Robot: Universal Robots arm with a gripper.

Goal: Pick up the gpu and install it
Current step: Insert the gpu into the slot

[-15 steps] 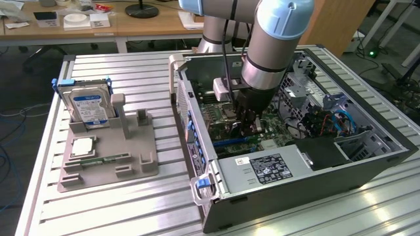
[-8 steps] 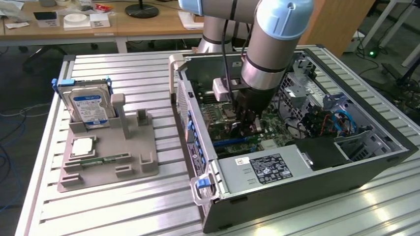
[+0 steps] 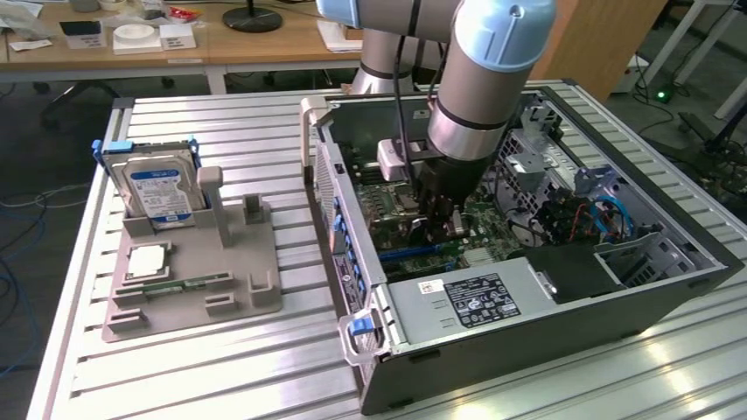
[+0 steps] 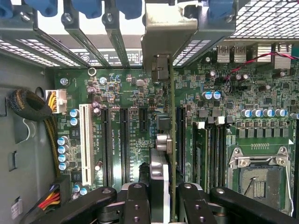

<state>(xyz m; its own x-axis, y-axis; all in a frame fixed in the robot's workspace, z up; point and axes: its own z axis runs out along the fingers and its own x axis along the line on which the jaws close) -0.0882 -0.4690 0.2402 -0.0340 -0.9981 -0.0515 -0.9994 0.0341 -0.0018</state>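
Note:
My gripper (image 3: 443,226) reaches down inside the open computer case (image 3: 653,289), over the green motherboard (image 3: 397,206). In the wrist view the gripper (image 4: 161,198) is shut on the gpu (image 4: 167,39), which I see edge-on: a thin green board edge with its silver end bracket against the case's rear slot openings. The black fingers (image 4: 137,203) press on both faces of the card. The card stands upright along a black expansion slot (image 4: 179,135). Whether its edge sits in the slot I cannot tell.
A white slot (image 4: 85,142) and black slots (image 4: 124,140) lie beside the card, with the processor socket (image 4: 257,179) beyond. On the table, a grey holder (image 3: 192,280) carries a hard drive (image 3: 157,188) and a memory strip (image 3: 187,283). The power supply (image 3: 467,302) sits at the case's near end.

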